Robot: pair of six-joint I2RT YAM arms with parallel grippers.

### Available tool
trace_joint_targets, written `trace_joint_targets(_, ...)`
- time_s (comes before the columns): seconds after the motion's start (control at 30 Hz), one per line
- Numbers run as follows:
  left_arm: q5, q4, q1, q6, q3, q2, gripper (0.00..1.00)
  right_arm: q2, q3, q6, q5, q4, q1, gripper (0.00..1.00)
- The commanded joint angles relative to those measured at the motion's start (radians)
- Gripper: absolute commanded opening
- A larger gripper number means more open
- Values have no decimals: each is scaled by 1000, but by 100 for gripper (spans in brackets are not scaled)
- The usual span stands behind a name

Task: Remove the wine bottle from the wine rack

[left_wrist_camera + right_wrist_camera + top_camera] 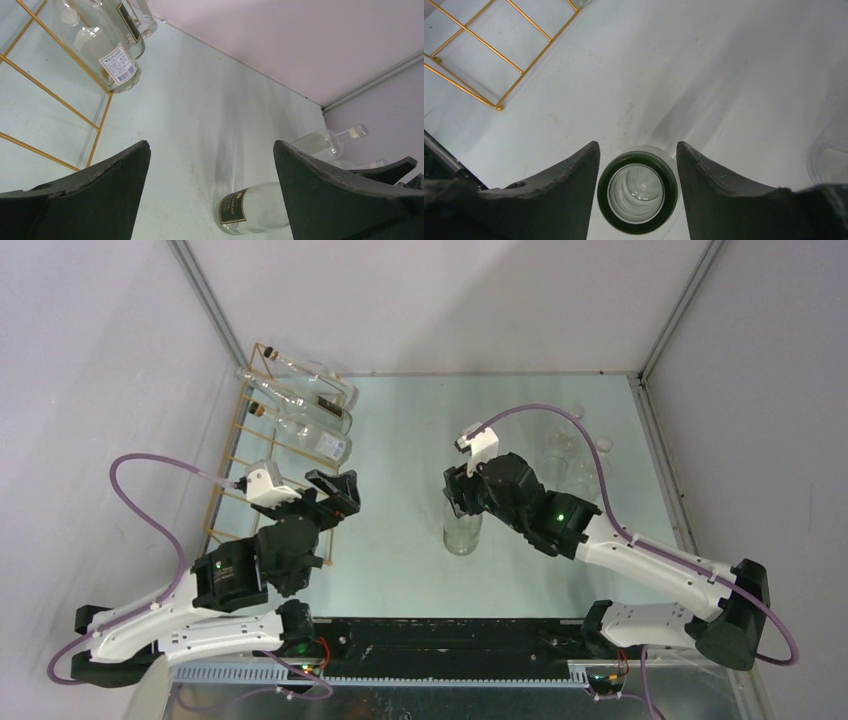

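The gold wire wine rack (pixel 235 455) lies along the table's left side, and its rungs also show in the wrist views (pixel 50 93) (pixel 498 106). Clear bottles (pixel 310 415) (pixel 112 60) lie on its far end. A clear wine bottle (pixel 462 535) with a black label stands upright mid-table (pixel 250 207). My right gripper (pixel 462 502) hangs over its top; in the right wrist view the fingers straddle the bottle (pixel 638 190), jaws partly closed with a gap to the neck on each side. My left gripper (pixel 338 500) (pixel 210 145) is wide open and holds nothing, just right of the rack.
Several clear bottles (pixel 565 455) (pixel 325 142) stand upright at the back right of the table. One glass base (pixel 826 160) shows at the right edge of the right wrist view. Grey walls close the table at the back and on both sides.
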Motion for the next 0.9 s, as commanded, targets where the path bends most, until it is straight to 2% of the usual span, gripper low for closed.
trace_joint_targets(0.0,-71,-41,3,-37,37,1,100,10,27,-44,44,59,-8,57)
trace_joint_targets(0.23,-112,-81,3,-43,29,-60,100,-7,27,-39,8,48,-42,41)
trace_joint_targets(0.4,-130,-82,4,-30,17,-72,100,-20,28,-42,2,58,-51,12)
trace_joint_targets(0.5,-141,-80,6,21,49,-52,100,-43,28,-47,20,69,-66,4)
trace_joint_targets(0.57,-141,-82,9,60,71,-33,100,-61,28,-57,27,82,-88,0)
trace_joint_targets(0.67,-99,-26,30,183,89,3,100,-75,49,-67,6,78,-157,0)
trace_joint_targets(0.87,197,-19,175,252,115,92,100,-74,95,-138,-26,51,-308,0)
